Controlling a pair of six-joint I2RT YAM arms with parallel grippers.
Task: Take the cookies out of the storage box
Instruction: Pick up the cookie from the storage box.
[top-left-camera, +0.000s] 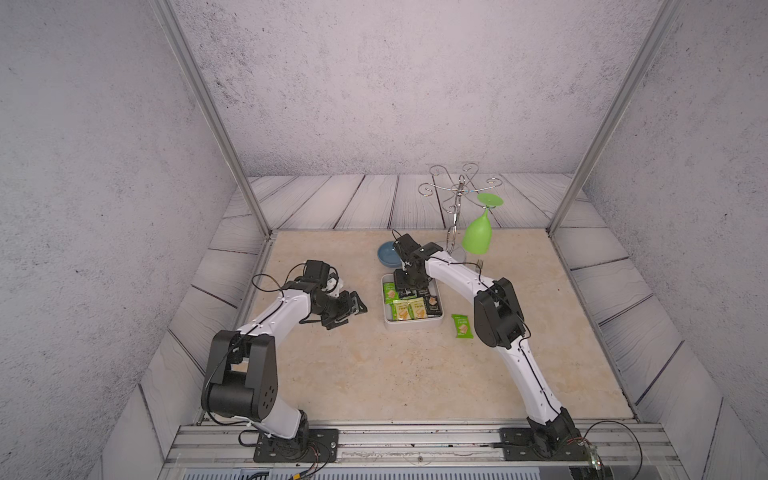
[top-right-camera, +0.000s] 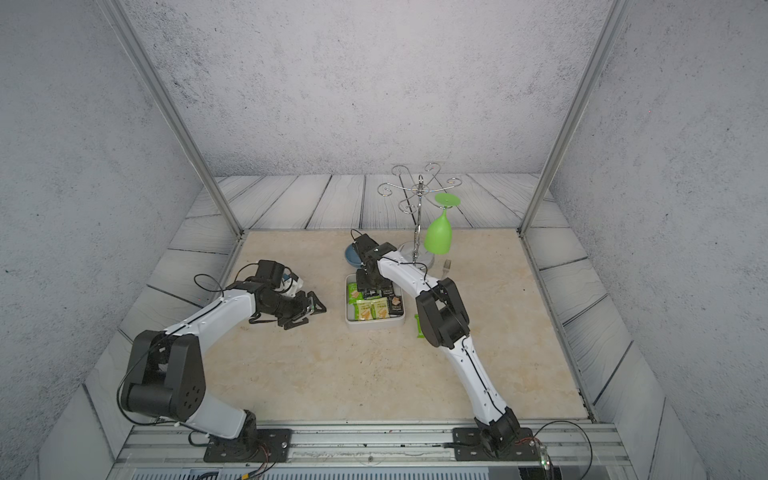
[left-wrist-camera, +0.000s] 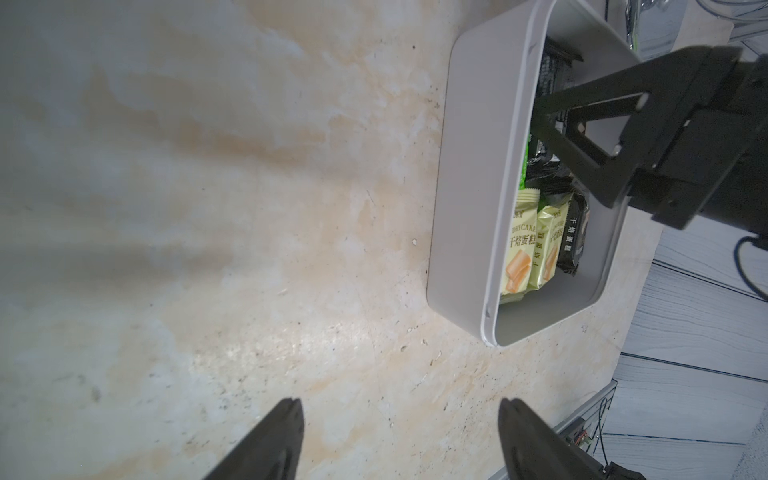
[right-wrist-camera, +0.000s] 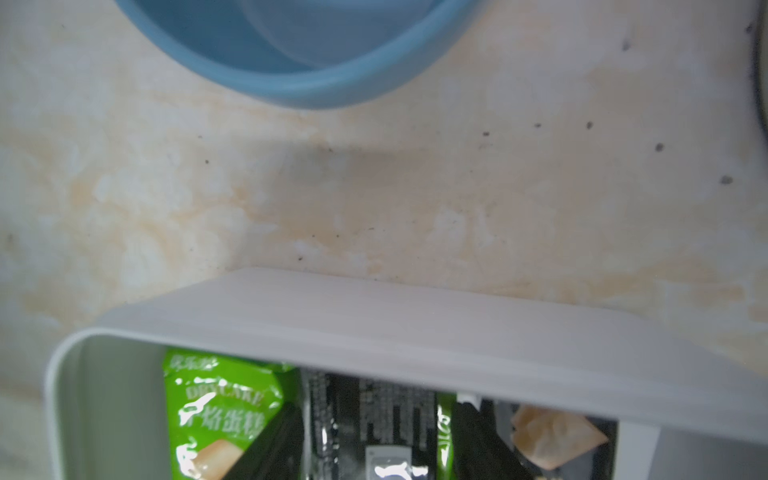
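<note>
The white storage box (top-left-camera: 415, 325) sits at mid-table and holds several cookies: green and cream packets (top-left-camera: 409, 309) and black ones (top-left-camera: 432, 305). One green cookie packet (top-left-camera: 462, 326) lies on the table just right of the box. My right gripper (top-left-camera: 409, 289) reaches down into the box's far end. In the right wrist view it (right-wrist-camera: 379, 403) is open, its fingers either side of a black packet (right-wrist-camera: 386, 428), beside a green packet (right-wrist-camera: 216, 407). My left gripper (top-left-camera: 357, 307) hovers open over bare table left of the box (left-wrist-camera: 469, 187), nothing between its fingers (left-wrist-camera: 286, 419).
A blue bowl (top-left-camera: 386, 253) stands just behind the box. A metal glass rack (top-left-camera: 457, 195) carries an upturned green wine glass (top-left-camera: 477, 235) at the back right, with a fork (top-left-camera: 481, 264) by its base. Metal frame posts rise at the back corners.
</note>
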